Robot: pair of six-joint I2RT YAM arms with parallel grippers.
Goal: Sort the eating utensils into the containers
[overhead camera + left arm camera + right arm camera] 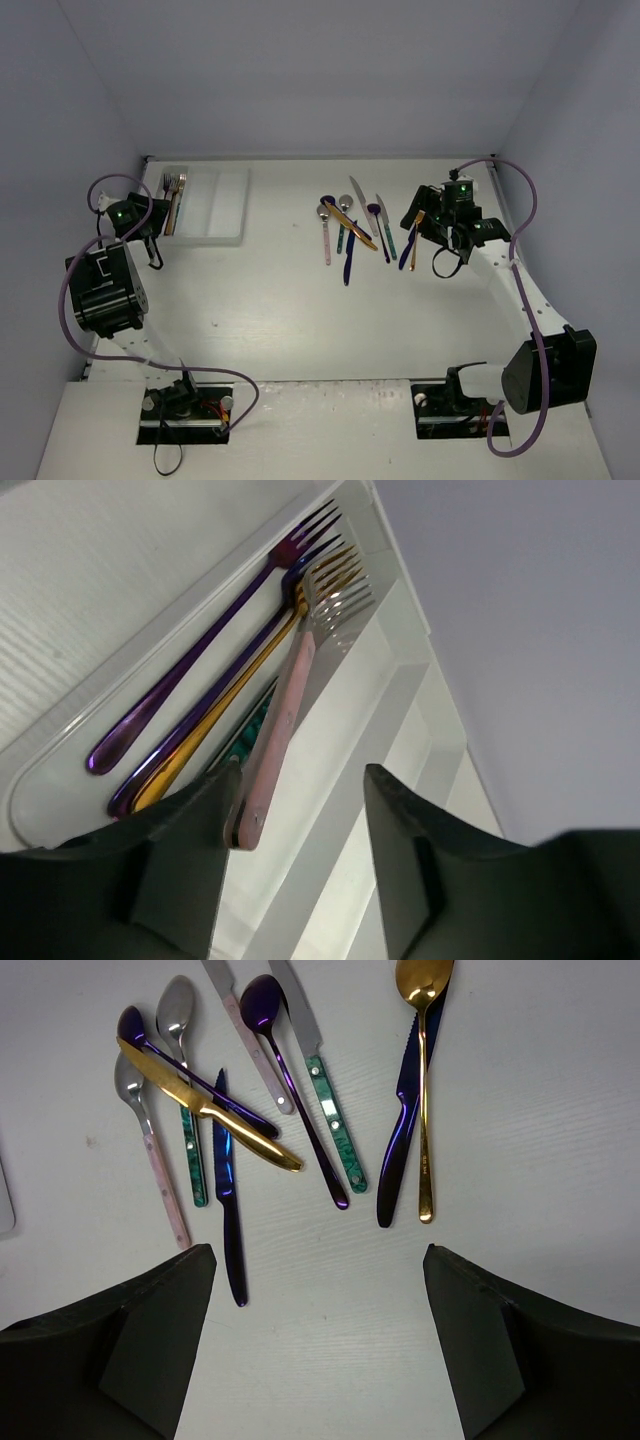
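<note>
Right gripper [317,1260] hangs wide open, nearer than our left arm [105,285]; we see the gold spoon [423,1100] and blue knife [398,1160] just ahead, handles pointing back at it.

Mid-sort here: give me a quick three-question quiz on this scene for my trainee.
1. True or false: the right gripper is holding a spoon.
2. Which kind of utensil lies in the tray? A knives, B forks, C spoons.
3. What colour is the knife lying under the gold spoon?
Key: 1 false, it is open and holds nothing; 2 B; 3 dark blue.
</note>
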